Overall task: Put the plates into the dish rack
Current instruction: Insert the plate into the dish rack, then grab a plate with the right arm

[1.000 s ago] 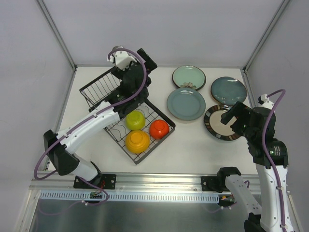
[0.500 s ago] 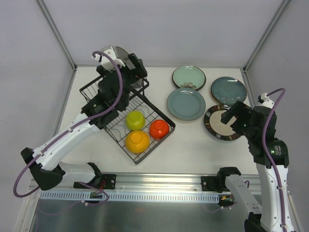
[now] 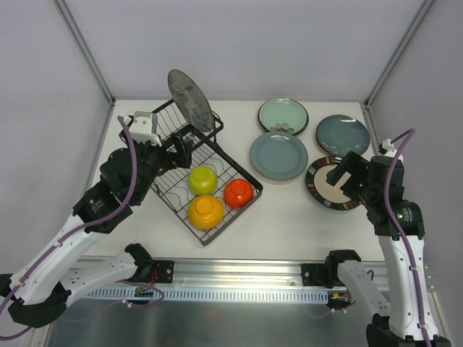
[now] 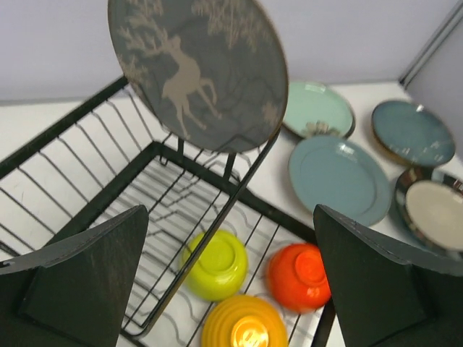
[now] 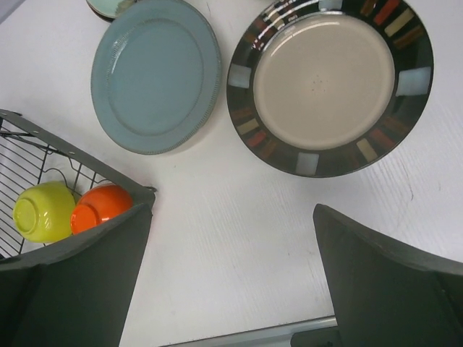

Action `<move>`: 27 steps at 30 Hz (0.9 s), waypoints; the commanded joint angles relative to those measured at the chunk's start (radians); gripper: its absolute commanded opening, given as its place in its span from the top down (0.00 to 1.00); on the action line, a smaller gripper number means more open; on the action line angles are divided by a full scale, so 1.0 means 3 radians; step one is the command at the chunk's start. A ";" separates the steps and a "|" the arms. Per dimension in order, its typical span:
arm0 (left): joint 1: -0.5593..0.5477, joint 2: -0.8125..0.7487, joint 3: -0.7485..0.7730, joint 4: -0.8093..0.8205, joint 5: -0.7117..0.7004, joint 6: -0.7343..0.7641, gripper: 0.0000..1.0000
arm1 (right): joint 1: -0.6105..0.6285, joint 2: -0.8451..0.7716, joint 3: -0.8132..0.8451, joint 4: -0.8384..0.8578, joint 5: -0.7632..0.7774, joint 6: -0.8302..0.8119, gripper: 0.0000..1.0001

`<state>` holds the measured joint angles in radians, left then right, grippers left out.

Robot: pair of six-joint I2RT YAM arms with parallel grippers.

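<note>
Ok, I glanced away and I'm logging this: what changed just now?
The left arm pulled back from the dish rack toward its base, jaws open, leaving the deer-patterned plate standing upright in it. The right arm barely shifted; the four table plates and three bowls stayed.

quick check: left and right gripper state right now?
Left gripper: open, holding nothing.
Right gripper: open, holding nothing.

Rack [image 4: 217, 178]: metal wire, smooth black finish
Deer plate [image 4: 195, 72]: matt grey glaze
Bowls [image 4: 296, 275]: glossy glaze
Table [image 5: 239, 238]: matt white, faintly grained
</note>
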<state>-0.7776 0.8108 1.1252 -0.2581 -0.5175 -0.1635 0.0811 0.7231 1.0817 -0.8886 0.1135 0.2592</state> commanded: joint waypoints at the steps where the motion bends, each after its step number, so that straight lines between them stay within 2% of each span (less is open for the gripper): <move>1: 0.0142 -0.0074 -0.0196 -0.0412 0.0410 0.0136 0.01 | -0.0076 -0.0012 -0.0179 0.0211 -0.0092 0.0204 0.01; 5: 0.0484 -0.0233 -0.0365 -0.0505 0.0758 0.0197 0.01 | -0.0203 -0.0032 -0.0531 0.0354 -0.0179 0.0373 0.00; 10: 0.1022 -0.0228 -0.0427 -0.0556 0.1453 0.0218 0.01 | -0.0490 -0.0033 -0.0905 0.0579 -0.0189 0.0608 0.00; 17: 0.1125 -0.0299 -0.0728 -0.0367 0.1714 0.0274 0.01 | -0.0955 -0.0028 -0.1376 0.0850 -0.0271 0.0981 0.01; 21: 0.1145 -0.0504 -0.0902 -0.0229 0.1638 0.0361 0.01 | -0.1302 0.0039 -0.1642 0.1125 -0.0479 0.1186 0.00; 27: 0.1150 -0.0872 -0.1204 -0.0014 0.1577 0.0432 0.01 | -0.1553 0.0315 -0.1938 0.1494 -0.0716 0.1498 0.00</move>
<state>-0.4435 0.5690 0.8017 -0.2661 -0.0349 -0.0540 -0.3588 0.7918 0.5179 -0.5453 -0.0429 0.6266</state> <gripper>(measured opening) 0.990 0.994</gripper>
